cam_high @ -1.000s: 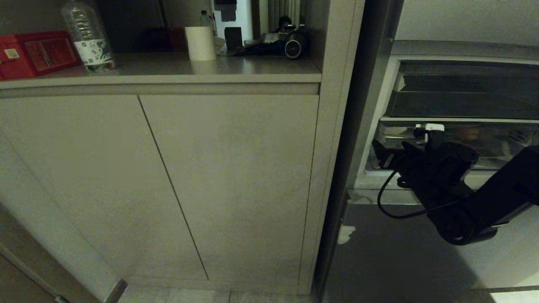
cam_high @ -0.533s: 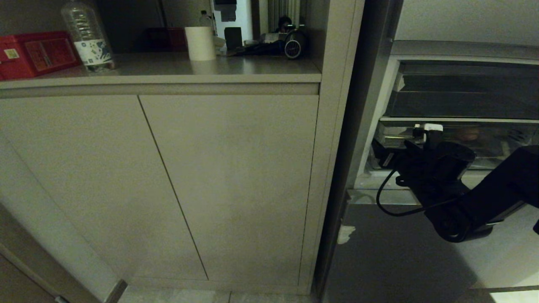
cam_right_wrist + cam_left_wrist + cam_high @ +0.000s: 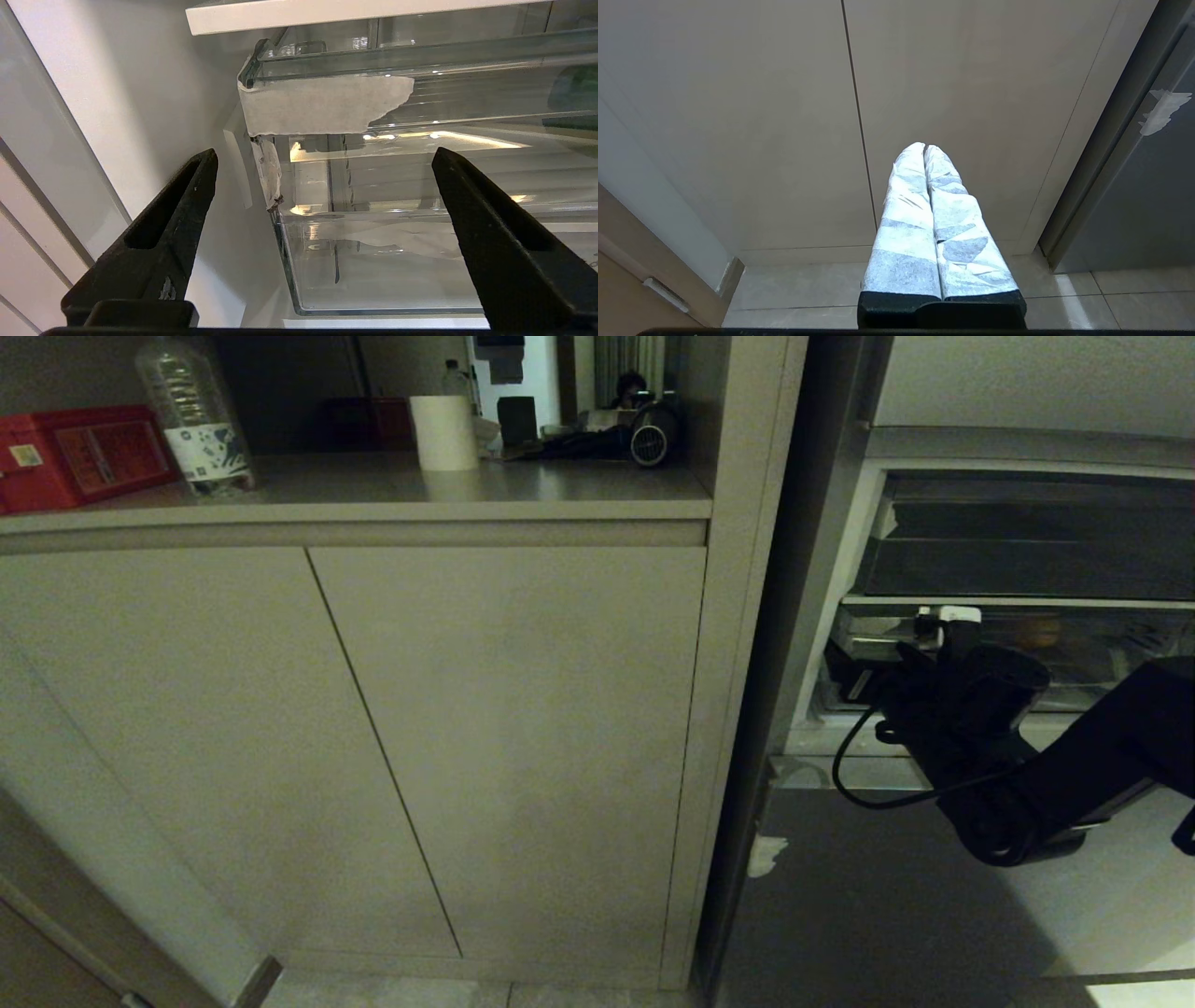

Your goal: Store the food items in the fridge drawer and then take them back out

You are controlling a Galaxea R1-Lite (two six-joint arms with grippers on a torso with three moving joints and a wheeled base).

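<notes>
The fridge drawer [image 3: 1111, 658] is a clear bin under a white shelf in the open fridge, with torn white tape [image 3: 322, 105] on its front left corner. A small orange-brown ball of food [image 3: 1038, 633] shows dimly through the drawer's clear front. My right gripper [image 3: 920, 658] is held just in front of that taped corner. In the right wrist view the gripper [image 3: 324, 158] is open, with the corner seen between the black fingers [image 3: 187, 196] and nothing touching them. My left gripper [image 3: 924, 148], its fingers wrapped in white, is shut and hangs low in front of the cabinet doors.
A darker smoky bin [image 3: 1027, 546] sits on the shelf above the drawer. The fridge's inner side wall [image 3: 131, 116] is close beside the gripper. A beige cabinet [image 3: 504, 728] stands left of the fridge, its counter holding a bottle [image 3: 194, 415], a red box [image 3: 79, 453] and a paper roll [image 3: 445, 431].
My right forearm has shifted a little and the gripper has crept closer to the drawer's corner. The ball now shows more plainly behind the drawer front.
</notes>
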